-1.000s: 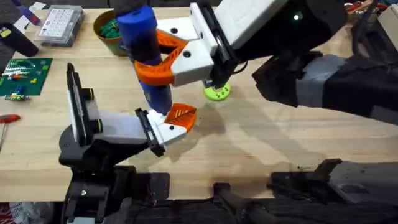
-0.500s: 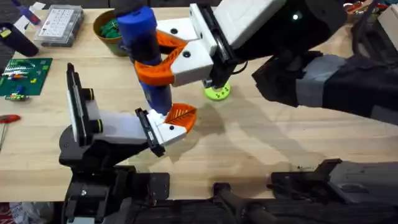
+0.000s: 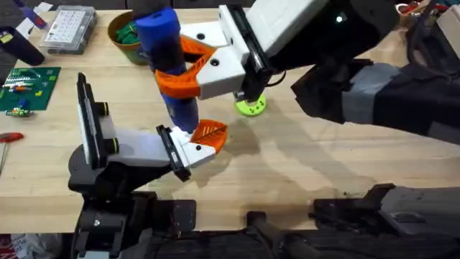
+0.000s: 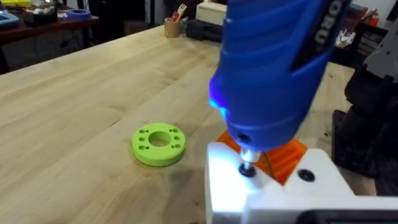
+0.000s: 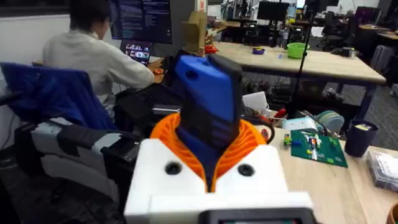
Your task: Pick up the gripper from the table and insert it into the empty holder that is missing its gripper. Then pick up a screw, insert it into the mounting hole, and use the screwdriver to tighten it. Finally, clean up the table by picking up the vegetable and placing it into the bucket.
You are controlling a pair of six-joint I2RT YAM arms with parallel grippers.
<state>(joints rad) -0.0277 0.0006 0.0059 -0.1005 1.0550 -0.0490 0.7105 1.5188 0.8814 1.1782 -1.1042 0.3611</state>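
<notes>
My right gripper (image 3: 177, 74) (image 5: 208, 135) is shut on the blue screwdriver (image 3: 159, 32) (image 4: 273, 68) and holds it upright. Its metal tip rests on a screw (image 4: 247, 169) in the white gripper (image 3: 200, 149) (image 4: 227, 190), whose orange ribbed pad points right. That gripper sits in the front end of the holder (image 3: 133, 147), which is on my left arm, held above the table's front left. A blue light glows on the screwdriver's body. The tan bucket (image 3: 115, 34) stands at the back left with something green inside; I cannot tell if it is the vegetable.
A lime-green disc (image 3: 251, 107) (image 4: 158, 144) lies just right of the screwdriver. A clear parts box (image 3: 68, 29), a green circuit board (image 3: 27, 86) and a red-handled tool (image 3: 8, 137) line the left side. Bare wood stretches to the right.
</notes>
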